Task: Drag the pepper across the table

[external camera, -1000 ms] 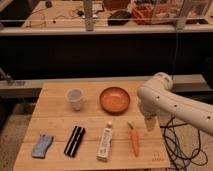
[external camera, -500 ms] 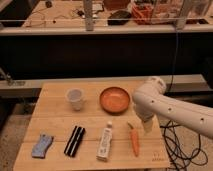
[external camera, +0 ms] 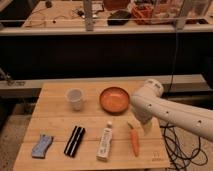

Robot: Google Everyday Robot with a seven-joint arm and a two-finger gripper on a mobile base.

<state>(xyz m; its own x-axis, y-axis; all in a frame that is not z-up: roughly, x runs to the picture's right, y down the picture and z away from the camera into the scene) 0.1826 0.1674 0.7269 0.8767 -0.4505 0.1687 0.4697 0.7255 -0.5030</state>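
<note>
The pepper (external camera: pixel 134 140) is a long orange chili with a green stem, lying near the front right of the wooden table (external camera: pixel 55 120). My white arm reaches in from the right, and my gripper (external camera: pixel 146 128) hangs from it just right of the pepper's stem end, well above the table top. It is higher than the pepper, and does not touch it.
An orange bowl (external camera: pixel 114 99) sits behind the pepper. A white cup (external camera: pixel 75 98) stands at mid-left. A white tube (external camera: pixel 104 142), a black bar (external camera: pixel 74 140) and a blue-grey object (external camera: pixel 41 145) lie along the front. Cables hang off the right edge.
My arm has swung left over the right side of the table, bringing the gripper closer to the pepper. The pepper and the other things have not moved.
</note>
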